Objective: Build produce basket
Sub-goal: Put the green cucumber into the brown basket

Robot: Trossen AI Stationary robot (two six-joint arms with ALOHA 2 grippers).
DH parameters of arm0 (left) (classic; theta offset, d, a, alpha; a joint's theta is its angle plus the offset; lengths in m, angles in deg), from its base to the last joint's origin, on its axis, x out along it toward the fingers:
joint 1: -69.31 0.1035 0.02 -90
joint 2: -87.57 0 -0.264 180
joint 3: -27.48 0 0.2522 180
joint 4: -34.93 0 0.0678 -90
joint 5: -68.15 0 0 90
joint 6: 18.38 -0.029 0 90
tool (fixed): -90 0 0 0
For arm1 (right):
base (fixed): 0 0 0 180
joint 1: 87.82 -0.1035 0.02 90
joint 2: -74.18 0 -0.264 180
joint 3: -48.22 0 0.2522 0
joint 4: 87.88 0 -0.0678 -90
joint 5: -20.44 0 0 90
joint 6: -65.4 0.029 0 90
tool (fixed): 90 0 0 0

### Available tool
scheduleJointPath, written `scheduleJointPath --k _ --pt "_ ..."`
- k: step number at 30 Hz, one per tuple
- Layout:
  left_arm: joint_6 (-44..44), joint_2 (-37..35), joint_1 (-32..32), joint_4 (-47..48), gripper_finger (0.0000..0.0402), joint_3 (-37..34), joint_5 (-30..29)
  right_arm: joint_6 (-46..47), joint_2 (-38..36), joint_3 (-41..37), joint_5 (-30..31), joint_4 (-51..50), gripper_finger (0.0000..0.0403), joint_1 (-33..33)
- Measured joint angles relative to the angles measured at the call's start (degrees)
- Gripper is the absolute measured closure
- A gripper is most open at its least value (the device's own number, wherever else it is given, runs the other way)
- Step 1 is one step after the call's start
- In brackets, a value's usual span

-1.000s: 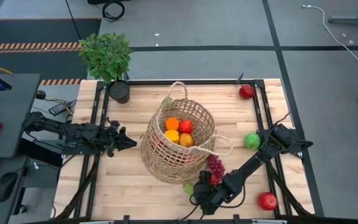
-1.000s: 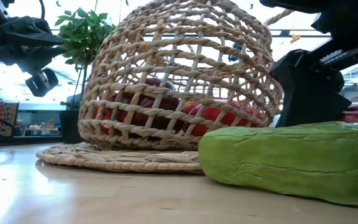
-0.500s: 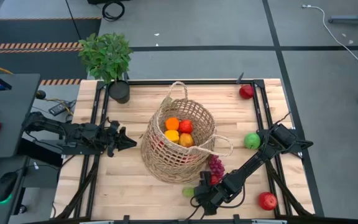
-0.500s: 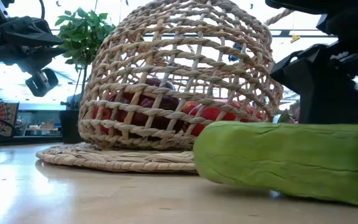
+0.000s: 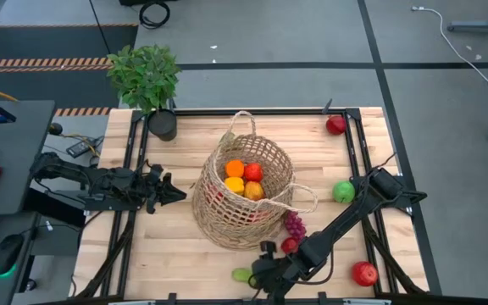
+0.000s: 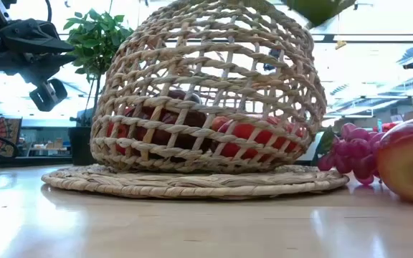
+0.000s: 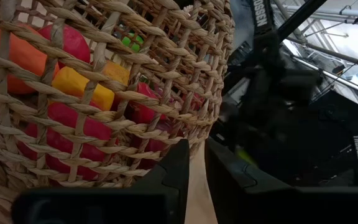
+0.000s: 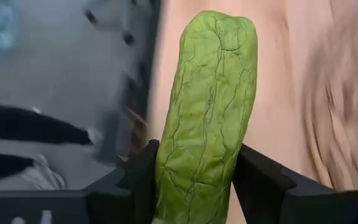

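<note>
The tan wicker basket (image 5: 244,193) stands mid-table holding an orange, a red fruit and a yellow piece. My right gripper (image 5: 259,273) is near the front edge, just in front of the basket, shut on the green cucumber (image 8: 207,93), whose free end (image 5: 241,274) pokes left. Purple grapes (image 5: 295,225) and a red fruit (image 5: 289,246) lie by the basket's front right. A green apple (image 5: 343,191) and two red apples (image 5: 335,125) (image 5: 364,273) rest on the table. My left gripper (image 5: 174,191) waits left of the basket, fingers nearly together, holding nothing. My right gripper pinches the cucumber's two long sides (image 8: 166,168) between its two fingers (image 8: 260,183), near one end. The fingers point toward the table's left, and the cucumber runs on along them past the fingertips. It is lifted clear of the table, showing high up as the cucumber (image 6: 320,8) in the low view.
A leafy potted plant (image 5: 146,80) stands at the far left corner. A black frame rail (image 5: 356,161) runs along the table's sides. Bare wood lies between the basket and the left gripper and along the front left.
My right gripper has shut on the cucumber and lifted it off the table, moving up and toward the table's left and near edge. The cucumber lay beside the basket's front before; it now hangs clear, uncovering the grapes and a red fruit in the low view.
</note>
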Motion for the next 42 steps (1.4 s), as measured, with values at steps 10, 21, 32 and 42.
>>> scheduleJointPath --k 10,21,32,42 --pt "0.0 0.0 0.0 0.0 0.0341 0.0 0.0 -10.0 0.0 20.9 -2.7 0.0 0.0217 2.0" --pt "0.0 0.0 0.0 0.0 0.0341 0.0 0.0 -16.7 -0.2 44.4 -8.9 -10.4 0.0217 5.5" --pt "0.0 0.0 0.0 0.0 0.0344 0.0 0.0 -20.1 -4.9 46.4 5.6 -25.5 0.0217 9.0" --pt "0.0 0.0 0.0 0.0 0.034 0.0 0.0 -21.6 -7.2 46.4 27.5 -46.6 0.0217 9.3"
